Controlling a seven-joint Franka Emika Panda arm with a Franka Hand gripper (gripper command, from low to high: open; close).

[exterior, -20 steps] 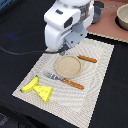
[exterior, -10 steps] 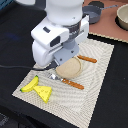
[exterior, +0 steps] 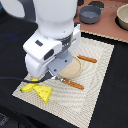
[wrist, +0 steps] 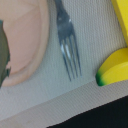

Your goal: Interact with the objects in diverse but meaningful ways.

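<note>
You have nothing in hand yet: the banana (wrist: 116, 68) and cheese wedge (exterior: 44, 93) lie on the placemat (exterior: 100, 75) near the fork (wrist: 67, 48); whether your jaws are spread I cannot tell.

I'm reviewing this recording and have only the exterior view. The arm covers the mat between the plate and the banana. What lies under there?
Observer: The wrist view shows a fork, its metal tines flat on the mat, beside the plate rim.
Operator: Is the banana touching those tines?
Observer: No. The banana ends in a green tip, and bare mat shows between it and the tines.
Operator: Is the end effector open or shut?
Observer: I cannot tell. The wrist view shows only part of a finger of the end effector at its left edge, and nothing is held in front of that camera.
</note>
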